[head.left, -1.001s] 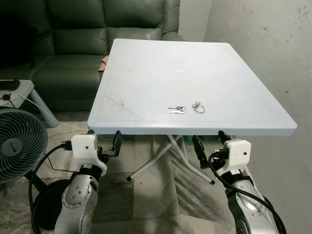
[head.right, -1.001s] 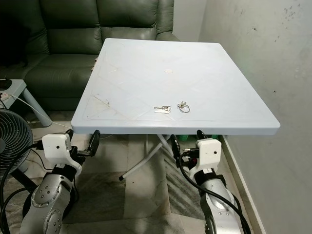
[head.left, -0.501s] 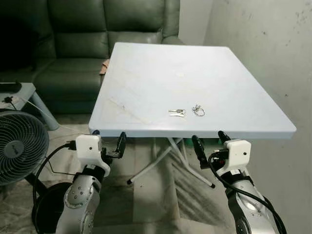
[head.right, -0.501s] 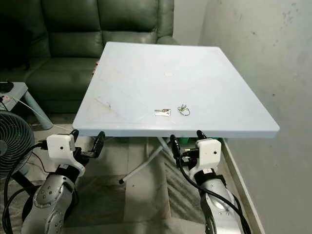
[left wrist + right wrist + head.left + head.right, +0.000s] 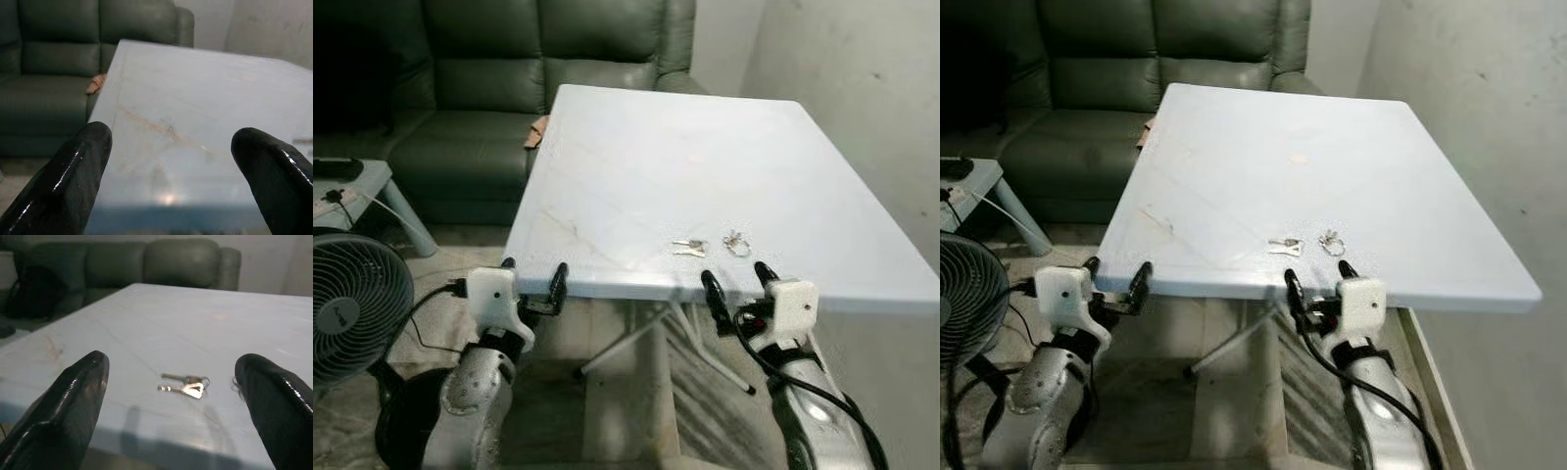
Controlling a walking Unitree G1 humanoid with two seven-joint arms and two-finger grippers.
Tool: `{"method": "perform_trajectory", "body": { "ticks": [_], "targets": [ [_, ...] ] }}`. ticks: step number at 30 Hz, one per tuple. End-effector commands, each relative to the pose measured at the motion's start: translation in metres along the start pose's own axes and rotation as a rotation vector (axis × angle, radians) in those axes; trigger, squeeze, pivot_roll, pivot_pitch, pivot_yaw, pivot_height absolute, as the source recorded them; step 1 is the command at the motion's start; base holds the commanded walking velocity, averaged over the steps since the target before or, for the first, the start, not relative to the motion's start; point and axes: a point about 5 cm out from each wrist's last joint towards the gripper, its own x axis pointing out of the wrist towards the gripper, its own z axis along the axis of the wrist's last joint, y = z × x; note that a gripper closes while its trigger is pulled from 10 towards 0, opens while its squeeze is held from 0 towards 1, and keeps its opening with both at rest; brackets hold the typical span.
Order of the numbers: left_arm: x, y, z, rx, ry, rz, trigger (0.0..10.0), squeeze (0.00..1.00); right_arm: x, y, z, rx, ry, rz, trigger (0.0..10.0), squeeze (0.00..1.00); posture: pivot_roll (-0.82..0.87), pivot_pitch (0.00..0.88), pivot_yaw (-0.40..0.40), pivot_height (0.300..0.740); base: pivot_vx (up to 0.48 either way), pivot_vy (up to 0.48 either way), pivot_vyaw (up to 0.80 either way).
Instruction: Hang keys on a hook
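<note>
While the keys [image 5: 689, 248] lie flat near the front edge of the pale blue table [image 5: 607, 176], with a loose key ring [image 5: 736, 244] just beside them toward the wall, the head views show both arms held low at that front edge. The right gripper [image 5: 734, 279] sits just short of the keys, its two black fingers spread apart; the left gripper [image 5: 530, 279], also spread, hangs by the table's left front corner, well apart from them. A green sofa [image 5: 489, 88] stands behind the table and a fan [image 5: 352, 308] on the floor to the left.

In the left wrist view, the fingers [image 5: 73, 181] frame bare tabletop with nothing between them.

In the right wrist view, the keys [image 5: 185, 384] lie straight ahead between the open fingers [image 5: 68, 406], untouched.

The step in hand appears to be the approach before pickup. Next, I judge, the right gripper must reach forward and close on thin, flat metal, which could slide. I see no hook.
</note>
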Motion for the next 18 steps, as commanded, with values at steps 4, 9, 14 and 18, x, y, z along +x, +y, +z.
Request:
{"method": "perform_trajectory", "body": {
  "ticks": [4, 9, 14, 18],
  "targets": [
    [0.001, -0.0082, 0.0023, -0.009, -0.01, -0.032, 10.0, 0.0, -0.0032, -0.0074, 0.0017, -0.046, 0.003, -0.013, 10.0, 0.0, -0.01, 0.0, -0.016, 0.74, 0.38, 0.0, 0.0],
    [0.001, -0.0088, 0.0015, -0.005, -0.005, -0.019, 10.0, 0.0, -0.0025, -0.0055, 0.0008, -0.022, 0.004, -0.017, 10.0, 0.0, -0.01, 0.0, -0.016, 0.74, 0.276, 0.0, 0.46],
    [0.0015, -0.0106, -0.0012, 0.006, 0.016, -0.013, 10.0, 0.0, -0.002, -0.0068, 0.0009, -0.028, 0.008, -0.021, 10.0, 0.0, -0.01, 0.0, -0.017, 0.74, 0.0, 0.0, 0.0],
    [0.0008, -0.0119, -0.0021, 0.007, 0.022, -0.016, 10.0, 0.0, -0.0026, -0.0086, -0.0006, -0.034, 0.024, -0.037, 10.0, 0.0, -0.01, 0.0, -0.02, 0.74, 0.0, 0.0, 0.0]
  ]
}}
